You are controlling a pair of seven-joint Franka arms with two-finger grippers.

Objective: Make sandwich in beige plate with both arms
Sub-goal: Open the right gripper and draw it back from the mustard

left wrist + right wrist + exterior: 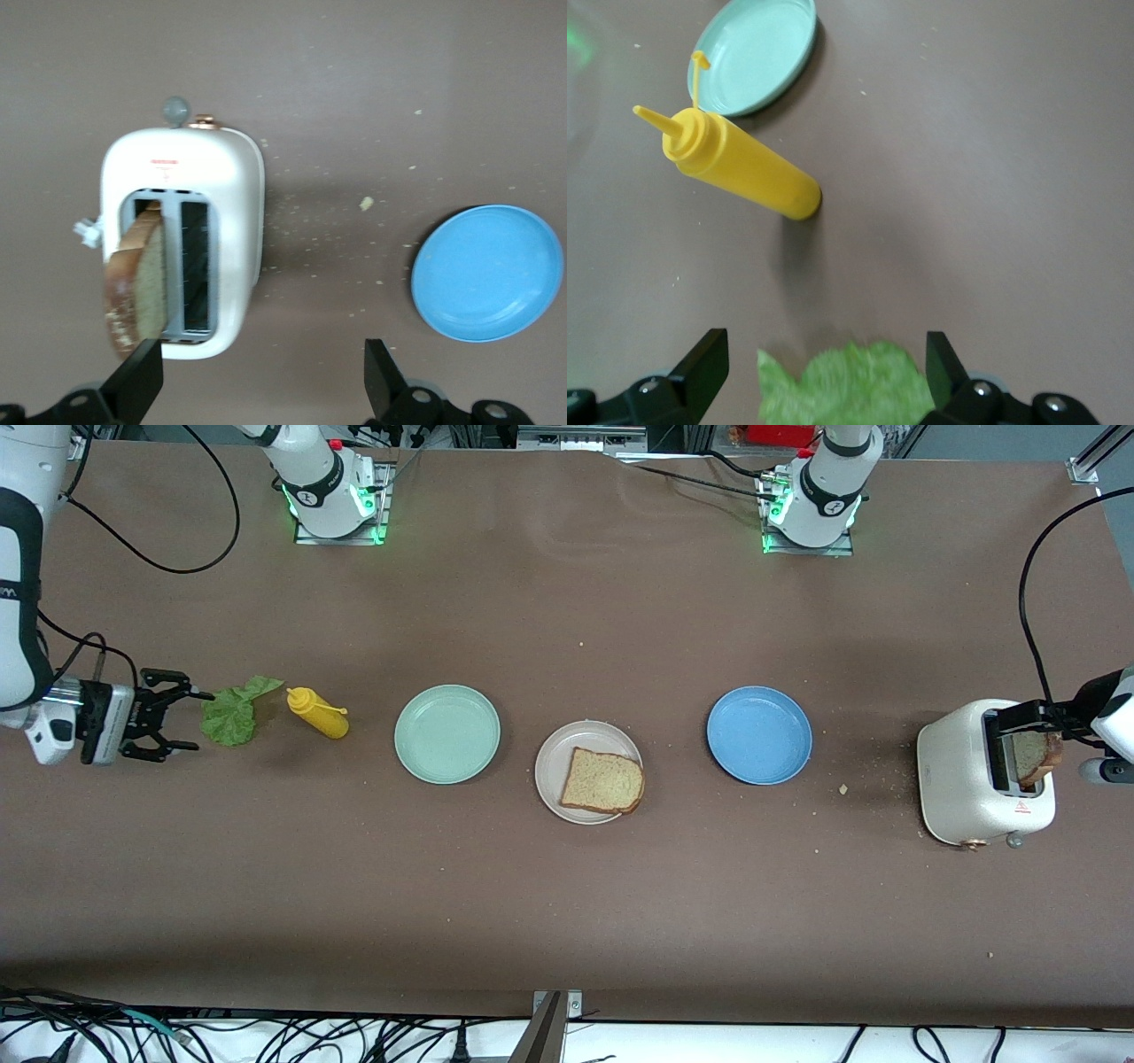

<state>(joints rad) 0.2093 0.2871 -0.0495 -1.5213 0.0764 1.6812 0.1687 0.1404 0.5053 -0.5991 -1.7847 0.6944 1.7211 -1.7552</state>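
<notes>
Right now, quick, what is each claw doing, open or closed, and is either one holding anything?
Left claw: open over the toaster, by the bread slice, not gripping it.
Right claw: open over the lettuce leaf, holding nothing.

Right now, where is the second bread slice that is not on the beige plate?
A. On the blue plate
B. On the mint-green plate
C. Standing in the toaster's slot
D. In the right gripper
C: the bread slice stands up out of the white toaster, under the open left gripper.

You're in a robotics lab, two arm bases point(332, 491) bolted to a brown worktop point(567, 903), loose cables point(266, 1036) along its edge
</notes>
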